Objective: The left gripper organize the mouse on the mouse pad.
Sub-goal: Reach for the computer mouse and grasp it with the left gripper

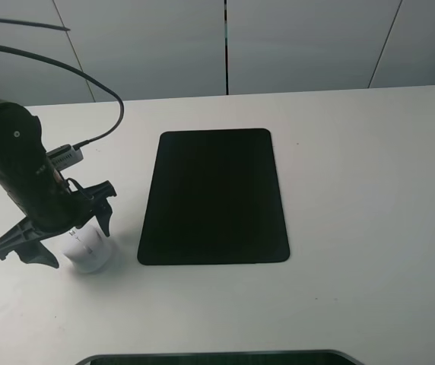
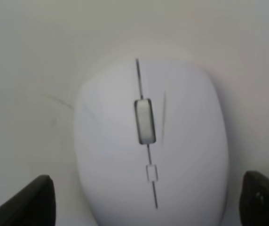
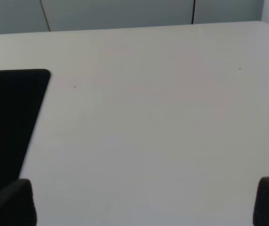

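1. The mouse [image 1: 88, 255] [image 2: 151, 141] lay on the bare worktop [image 1: 354, 190], just off the left edge of the mouse pad [image 1: 214, 198] by its near corner. It was close to the pad but neither on it nor touching it.
2. The left gripper [image 1: 61, 228] [image 2: 146, 202] hung right over the mouse with its jaws spread as wide as they go and nothing in its hold. One of the fingers [image 2: 26, 205] stood on each flank of the shell. A strip of worktop showed on either side, narrower on one, so I judged there was no contact yet.
3. The step in hand was the grasp. You did best to centre the gripper first. If the gaps were uneven, one finger would have met the shell early and shoved it sideways.
4. You needed to go low before closing. A smooth rounded shell pinched high tends to squirt out or tip, so the fingertips belonged below its widest bulge.
5. You wanted a gentle close and a lift just clear of the worktop. Dragging risked catching the edge of the mouse pad.
6. The mouse pad was bare, so its middle was the sensible target, with the mouse set parallel to the long edges.
7. The right gripper [image 3: 139, 202] stood wide open and empty over bare worktop, with only a corner of the mouse pad in its view. You had no cause to move it.
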Available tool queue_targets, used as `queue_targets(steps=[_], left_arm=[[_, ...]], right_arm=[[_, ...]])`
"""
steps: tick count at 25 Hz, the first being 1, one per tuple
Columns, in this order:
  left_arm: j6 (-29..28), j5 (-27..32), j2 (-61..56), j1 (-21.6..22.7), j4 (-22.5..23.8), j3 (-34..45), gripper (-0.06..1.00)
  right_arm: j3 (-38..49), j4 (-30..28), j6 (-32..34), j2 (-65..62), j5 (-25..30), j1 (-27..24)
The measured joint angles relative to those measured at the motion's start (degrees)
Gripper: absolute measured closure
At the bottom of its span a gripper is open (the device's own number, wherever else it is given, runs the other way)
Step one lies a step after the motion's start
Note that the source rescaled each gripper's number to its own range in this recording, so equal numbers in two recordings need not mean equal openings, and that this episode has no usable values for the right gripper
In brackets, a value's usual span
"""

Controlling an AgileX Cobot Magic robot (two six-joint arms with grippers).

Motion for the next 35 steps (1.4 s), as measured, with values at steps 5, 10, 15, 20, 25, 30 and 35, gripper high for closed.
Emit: queue_targets(steps=[5,10,15,20,25,30,35], left_arm=[[0.1,-0.1,1.9,0.0,0.0,0.0,-0.06],[0.1,-0.1,2.0,0.0,0.0,0.0,-0.06],[0.1,-0.7,2.2,0.0,0.0,0.0,-0.06],[0.1,-1.4,3.3,0.0,0.0,0.0,-0.06],[0.1,-1.6,3.6,-0.3,0.0,0.0,-0.06],[0.1,-1.6,3.6,-0.3,0.0,0.0,-0.06],[0.1,-1.6,3.6,-0.3,0.0,0.0,-0.03]], right_arm=[[0.0,0.0,0.0,0.0,0.0,0.0],[0.0,0.0,0.0,0.0,0.0,0.0],[0.0,0.0,0.0,0.0,0.0,0.0],[0.0,0.0,0.0,0.0,0.0,0.0],[0.0,0.0,0.0,0.0,0.0,0.0],[0.0,0.0,0.0,0.0,0.0,0.0],[0.0,0.0,0.0,0.0,0.0,0.0]])
